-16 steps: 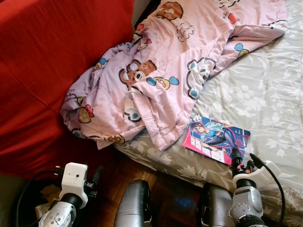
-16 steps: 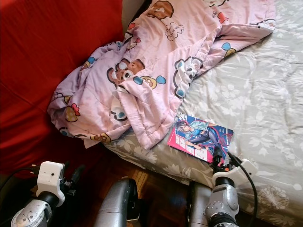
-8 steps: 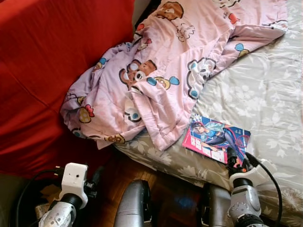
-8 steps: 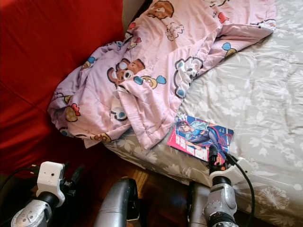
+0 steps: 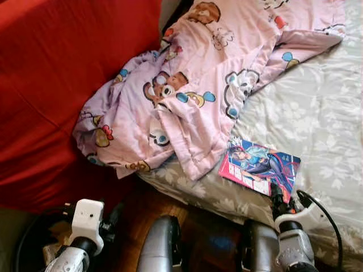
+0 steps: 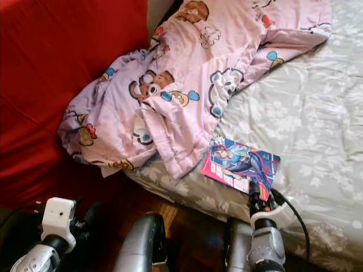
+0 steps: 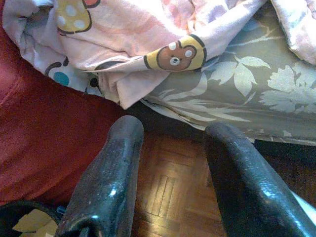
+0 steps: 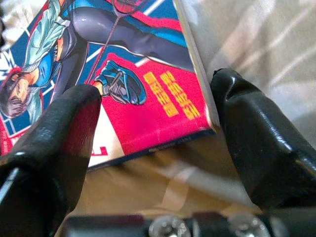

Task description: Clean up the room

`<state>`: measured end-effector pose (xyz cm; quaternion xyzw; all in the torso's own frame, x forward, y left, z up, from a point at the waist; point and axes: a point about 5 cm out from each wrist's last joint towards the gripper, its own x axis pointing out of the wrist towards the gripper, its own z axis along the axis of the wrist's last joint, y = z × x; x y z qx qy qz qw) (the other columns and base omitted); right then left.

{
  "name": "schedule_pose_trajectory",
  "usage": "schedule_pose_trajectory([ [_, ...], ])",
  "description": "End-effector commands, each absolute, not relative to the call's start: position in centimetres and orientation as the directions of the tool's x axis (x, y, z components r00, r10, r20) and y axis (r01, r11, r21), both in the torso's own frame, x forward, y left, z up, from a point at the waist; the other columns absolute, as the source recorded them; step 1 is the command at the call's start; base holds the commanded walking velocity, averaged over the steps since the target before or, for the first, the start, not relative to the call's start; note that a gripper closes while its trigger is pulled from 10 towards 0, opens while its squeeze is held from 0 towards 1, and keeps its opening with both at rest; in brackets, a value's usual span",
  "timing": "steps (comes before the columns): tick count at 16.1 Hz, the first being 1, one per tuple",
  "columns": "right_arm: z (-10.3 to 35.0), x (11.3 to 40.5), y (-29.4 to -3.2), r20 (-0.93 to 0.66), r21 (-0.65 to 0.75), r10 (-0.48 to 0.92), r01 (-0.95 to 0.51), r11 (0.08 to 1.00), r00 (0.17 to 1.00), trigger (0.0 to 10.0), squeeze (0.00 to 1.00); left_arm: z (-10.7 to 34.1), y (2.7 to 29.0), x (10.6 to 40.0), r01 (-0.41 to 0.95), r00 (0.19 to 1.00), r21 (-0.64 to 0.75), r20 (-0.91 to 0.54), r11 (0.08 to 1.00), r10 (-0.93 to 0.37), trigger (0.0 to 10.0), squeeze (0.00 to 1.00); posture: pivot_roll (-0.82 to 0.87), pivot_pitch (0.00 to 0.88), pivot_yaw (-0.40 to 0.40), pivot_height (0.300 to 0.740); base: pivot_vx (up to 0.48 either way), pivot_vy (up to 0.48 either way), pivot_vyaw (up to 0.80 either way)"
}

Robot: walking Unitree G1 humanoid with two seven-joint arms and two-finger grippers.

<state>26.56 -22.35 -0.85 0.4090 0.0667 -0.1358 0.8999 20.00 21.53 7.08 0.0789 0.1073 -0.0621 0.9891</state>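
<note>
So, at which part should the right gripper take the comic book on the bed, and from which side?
Probably the near corner of the comic book, approached from the bed's foot edge. It lies flat on the grey floral bedspread, so only its thin edges offer a grip. The open right gripper already straddles that corner; one finger would need to slip under it.

comic book [image 5: 259,166]: thin paperback, glossy cover up, drawn figure in blue and dark tones over a red-pink block with lettering. lies flat, closed, set askew near the edge of the grey floral bed cover [image 5: 317,119], just beside the pink cartoon-print blanket [image 5: 187,85].
</note>
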Motion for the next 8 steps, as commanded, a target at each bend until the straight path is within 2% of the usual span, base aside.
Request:
schedule_pose_trajectory([
  [1,-3.1,24.6,-20.8,-0.331,0.77,-0.141,0.353,0.532,0.933,10.0,0.0,6.7,22.2,18.9,0.146,0.958,0.173,-0.272,0.974,-0.095,10.0,0.0,0.24,0.342,0.201,0.625,0.0,0.0,0.0],
  [8,-2.0,26.3,-19.4,-0.248,0.841,-0.059,0.245,0.483,0.967,9.9,0.0,6.8,22.8,17.8,0.138,0.952,0.193,-0.297,0.971,-0.077,10.0,0.0,0.26,0.358,0.204,0.625,0.0,0.0,0.0],
])
